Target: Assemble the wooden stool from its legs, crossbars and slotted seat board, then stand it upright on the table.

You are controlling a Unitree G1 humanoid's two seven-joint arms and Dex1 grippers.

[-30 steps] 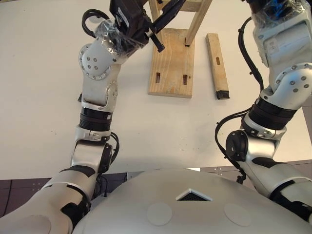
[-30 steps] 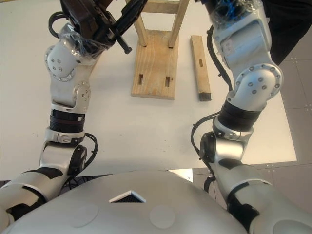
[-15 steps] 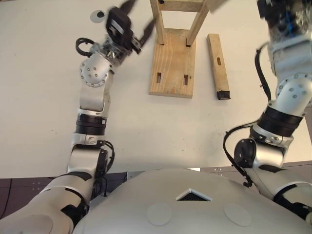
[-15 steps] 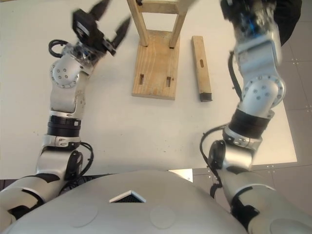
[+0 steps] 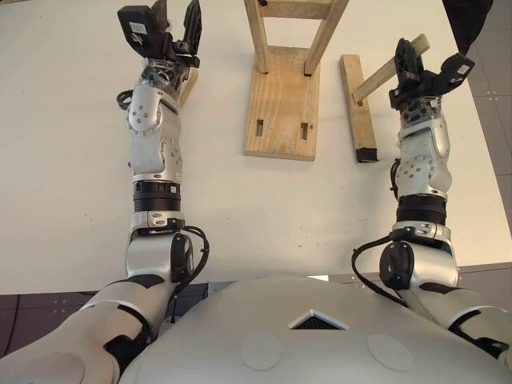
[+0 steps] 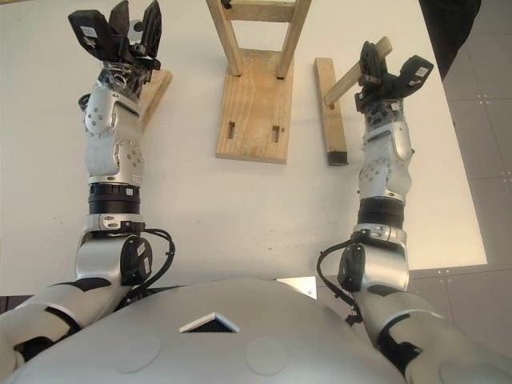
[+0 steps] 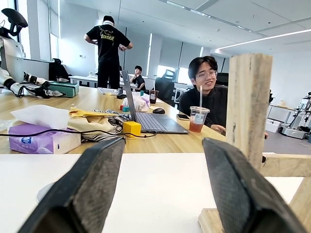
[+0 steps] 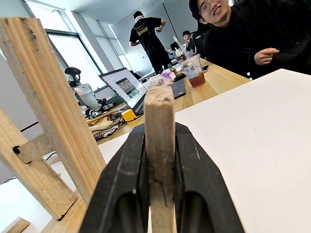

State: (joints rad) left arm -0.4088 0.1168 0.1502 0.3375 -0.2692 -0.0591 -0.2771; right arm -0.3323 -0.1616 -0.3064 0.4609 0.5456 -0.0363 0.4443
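R claw (image 5: 409, 62) grips tight a thin pale wooden crossbar (image 5: 374, 82), slanted over the loose pale wooden leg w/ black end cap (image 5: 358, 112) lying on the white desk (image 5: 72, 160) just right of the flat slotted wooden seat board (image 5: 282, 112); R wrist view shows the bar pinched between both fingers (image 8: 121, 194). L claw (image 5: 176, 16) gapes wide, empty, above a short wooden piece (image 6: 157, 83) lying left of the board; white sticker (image 5: 138, 29) on its housing, print too small to read. Two-leg wooden frame (image 5: 258, 36) stands upright in the board's far slots, and L wrist view shows a frame leg (image 7: 248, 107) beyond the spread fingers.
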